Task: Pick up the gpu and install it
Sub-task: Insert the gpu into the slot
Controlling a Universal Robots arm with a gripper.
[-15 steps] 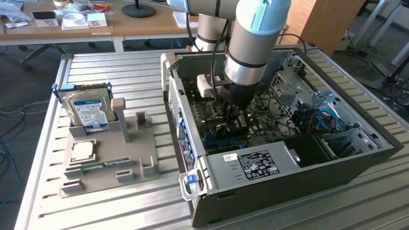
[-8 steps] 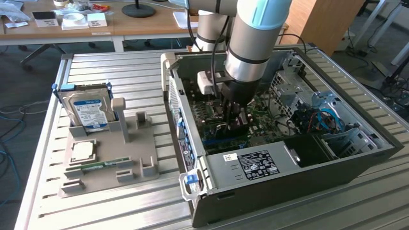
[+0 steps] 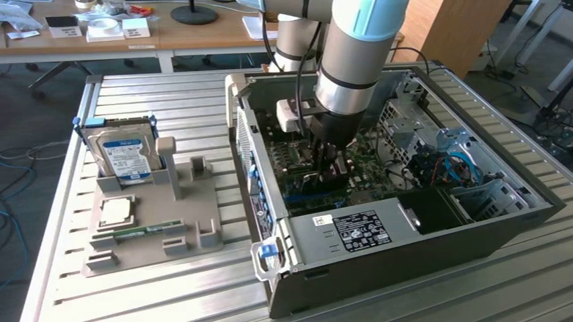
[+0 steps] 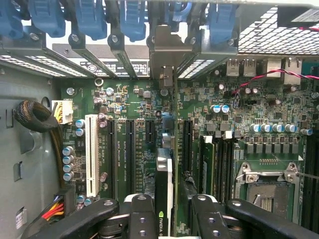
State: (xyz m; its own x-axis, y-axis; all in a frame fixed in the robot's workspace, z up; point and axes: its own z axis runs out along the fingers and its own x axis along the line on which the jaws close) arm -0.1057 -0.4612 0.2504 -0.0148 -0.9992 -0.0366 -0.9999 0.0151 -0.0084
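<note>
We find the gripper (image 4: 164, 219) inside the open computer case (image 3: 501, 228), its fingers (image 4: 142, 219) pinching the gpu (image 4: 163, 189) edge-on above the motherboard (image 4: 209, 124), between slots. One hard drive (image 3: 125, 155) stands on the grey tray (image 3: 192, 225). The card's logo is readable.

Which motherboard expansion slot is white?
The long white slot, nearest the case wall and cable bundle. The other slots are black; the claw holds the gpu over those.
</note>
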